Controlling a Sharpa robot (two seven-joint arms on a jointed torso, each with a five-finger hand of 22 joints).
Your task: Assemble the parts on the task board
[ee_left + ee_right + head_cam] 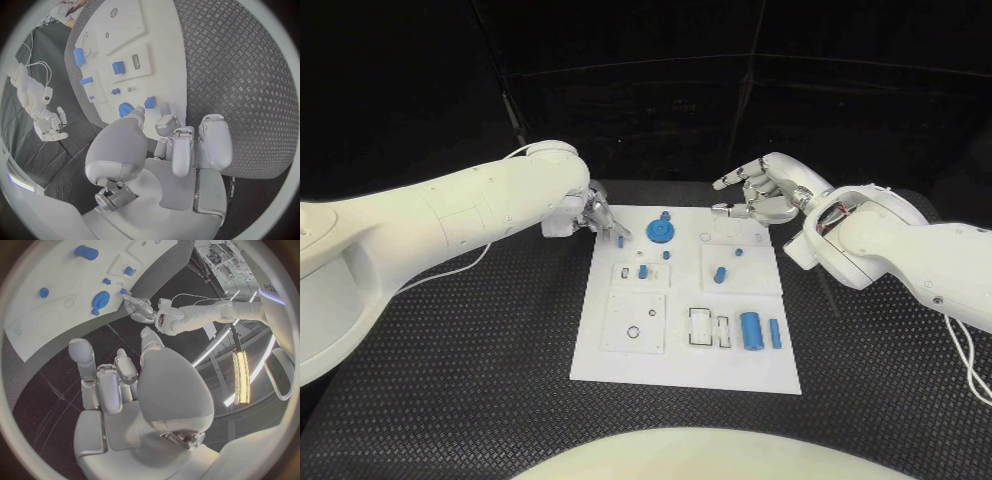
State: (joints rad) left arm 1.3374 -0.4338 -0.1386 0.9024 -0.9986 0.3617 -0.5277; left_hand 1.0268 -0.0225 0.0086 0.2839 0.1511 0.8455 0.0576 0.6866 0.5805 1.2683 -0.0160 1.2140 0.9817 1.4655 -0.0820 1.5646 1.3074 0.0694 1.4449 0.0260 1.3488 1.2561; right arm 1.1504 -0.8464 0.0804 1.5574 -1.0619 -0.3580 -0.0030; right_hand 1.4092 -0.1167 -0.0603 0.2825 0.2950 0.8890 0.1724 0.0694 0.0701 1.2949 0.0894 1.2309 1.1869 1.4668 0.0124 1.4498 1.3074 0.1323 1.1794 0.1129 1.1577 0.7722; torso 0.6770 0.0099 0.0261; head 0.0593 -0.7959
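Observation:
The white task board [625,355] lies in the middle of the table. On it are a round blue part [659,233], small blue pieces [668,254] [720,273] and two blue cylinders [750,326] near the front right. My left hand [599,218] is at the board's far left corner, its fingertips [165,109] just short of a small blue piece [150,102], which stands at the board's edge [619,240]. I see nothing held in it. My right hand [759,195] hovers over the far right corner with its fingers [84,357] apart and nothing in them.
Black ribbed matting [473,350] covers the table around the board. Thin white cables trail from both arms, one of them [459,268] lying left of the board. The board has empty rectangular slots [700,328] and a round hole [635,331] in its front half.

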